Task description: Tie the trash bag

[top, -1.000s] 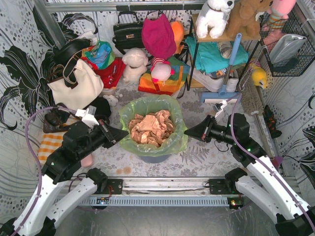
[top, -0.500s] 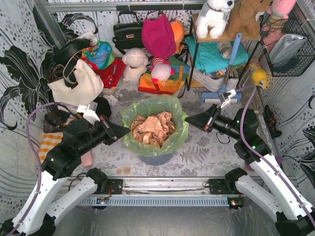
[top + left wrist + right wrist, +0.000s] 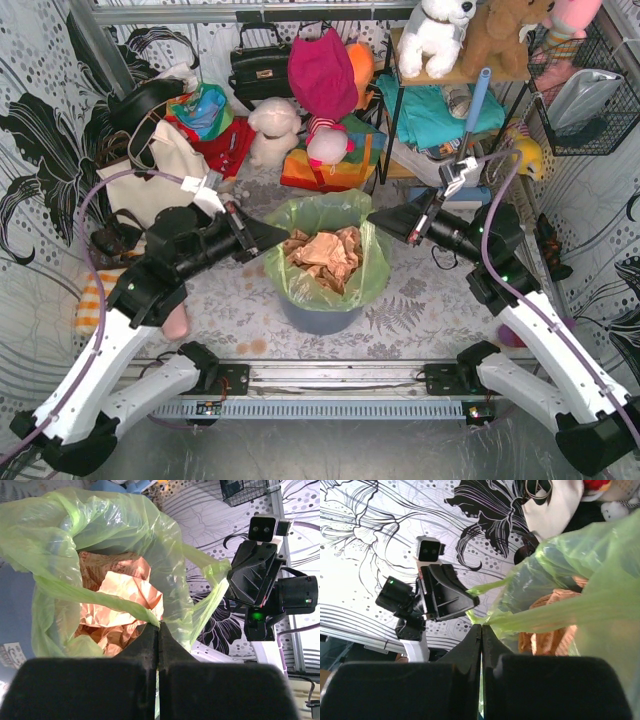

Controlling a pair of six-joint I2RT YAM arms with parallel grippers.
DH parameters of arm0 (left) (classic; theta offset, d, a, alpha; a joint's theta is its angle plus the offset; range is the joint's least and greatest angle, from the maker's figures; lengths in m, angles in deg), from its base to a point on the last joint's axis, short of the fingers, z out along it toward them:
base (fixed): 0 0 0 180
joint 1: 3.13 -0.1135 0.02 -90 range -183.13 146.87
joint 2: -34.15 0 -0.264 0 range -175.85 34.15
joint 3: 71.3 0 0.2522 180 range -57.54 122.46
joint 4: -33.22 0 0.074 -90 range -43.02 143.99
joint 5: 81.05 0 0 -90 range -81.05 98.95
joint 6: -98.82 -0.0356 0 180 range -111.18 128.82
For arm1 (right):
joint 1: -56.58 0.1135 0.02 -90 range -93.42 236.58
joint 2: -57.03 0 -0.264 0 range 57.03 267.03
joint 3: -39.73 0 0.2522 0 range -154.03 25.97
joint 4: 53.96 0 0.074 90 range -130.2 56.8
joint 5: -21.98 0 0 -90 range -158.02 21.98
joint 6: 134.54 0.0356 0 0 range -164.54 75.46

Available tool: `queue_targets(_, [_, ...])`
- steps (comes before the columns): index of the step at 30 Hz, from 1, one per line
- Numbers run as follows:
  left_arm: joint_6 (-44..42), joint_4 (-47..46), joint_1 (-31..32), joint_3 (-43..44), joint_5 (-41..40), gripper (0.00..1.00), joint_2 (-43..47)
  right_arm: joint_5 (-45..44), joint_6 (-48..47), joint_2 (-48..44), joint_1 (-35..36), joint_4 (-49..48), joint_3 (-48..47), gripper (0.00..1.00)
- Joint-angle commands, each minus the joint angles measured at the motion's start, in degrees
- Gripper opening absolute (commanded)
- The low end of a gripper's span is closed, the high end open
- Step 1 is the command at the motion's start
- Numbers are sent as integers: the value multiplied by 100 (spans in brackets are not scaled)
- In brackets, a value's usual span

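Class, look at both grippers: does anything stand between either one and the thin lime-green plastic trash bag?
Nothing visible does. The left gripper and the right gripper are each shut directly on the rim of the thin translucent lime-green plastic trash bag, on opposite sides, with no other object in between.

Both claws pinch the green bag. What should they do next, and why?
Probably bring the held edges together over the paper: left gripper and right gripper are shut on opposite sides of the trash bag, rim stretched apart, nothing crossed yet.
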Motion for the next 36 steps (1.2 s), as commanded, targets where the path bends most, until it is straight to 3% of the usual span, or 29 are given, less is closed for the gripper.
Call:
queue_targets(1, [-52, -1247, -17, 316, 461, 0, -320, 275, 106, 263, -19, -891, -507, 0])
queue_targets(15, [-123, -1906, -14, 25, 989, 0, -1025, -32, -245, 1490, 730, -1451, -900, 0])
queue_targets(22, [-294, -1922, -15, 506, 1086, 0, -1296, -195, -462, 2168, 849, -1520, -1295, 0])
queue_targets(30, [-719, -1679, -15, 1407, 998, 0, -1773, -1147, -986, 2039, 849, -761, -1709, 0])
queue_targets(36, [-763, -1729, -15, 1619, 881, 0, -1598, -1463, -1333, 1678, 849, -274, -1964, 0])
